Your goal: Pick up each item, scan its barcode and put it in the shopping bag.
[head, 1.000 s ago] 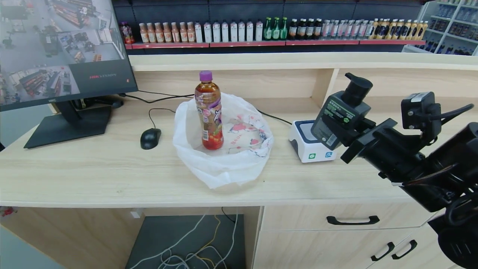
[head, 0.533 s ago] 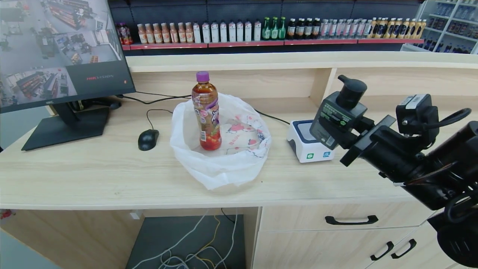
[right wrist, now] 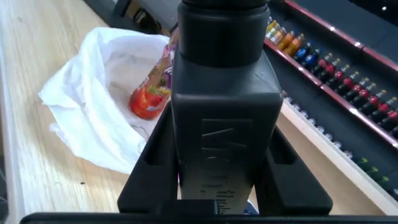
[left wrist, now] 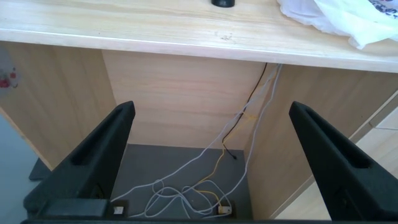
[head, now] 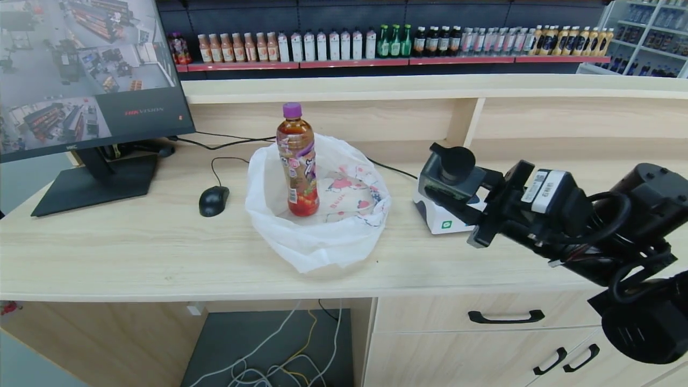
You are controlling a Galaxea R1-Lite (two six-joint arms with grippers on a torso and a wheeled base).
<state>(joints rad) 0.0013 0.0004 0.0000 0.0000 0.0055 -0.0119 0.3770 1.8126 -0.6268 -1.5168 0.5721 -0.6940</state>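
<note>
A black pump bottle (head: pixel 449 180) is held tilted just above the white and blue barcode scanner (head: pixel 443 219), with my right gripper (head: pixel 486 199) shut on its body. The right wrist view has the same black bottle (right wrist: pixel 221 124) clamped between both fingers of the right gripper (right wrist: pixel 221 177). The white shopping bag (head: pixel 322 236) sits open mid-counter, and a purple-capped tea bottle (head: pixel 296 161) stands upright inside it. My left gripper (left wrist: pixel 211 162) hangs open and empty beyond the counter's front edge, facing the cable recess.
A monitor (head: pixel 80 75) stands at the counter's back left, with a black mouse (head: pixel 213 200) and its cable beside the bag. A raised ledge runs along the back of the counter. Drawers with black handles (head: pixel 505 317) sit under the right side.
My right gripper has turned, tipping the black bottle toward the front over the scanner. The camera shifted slightly at first. The bag and tea bottle stayed put.
</note>
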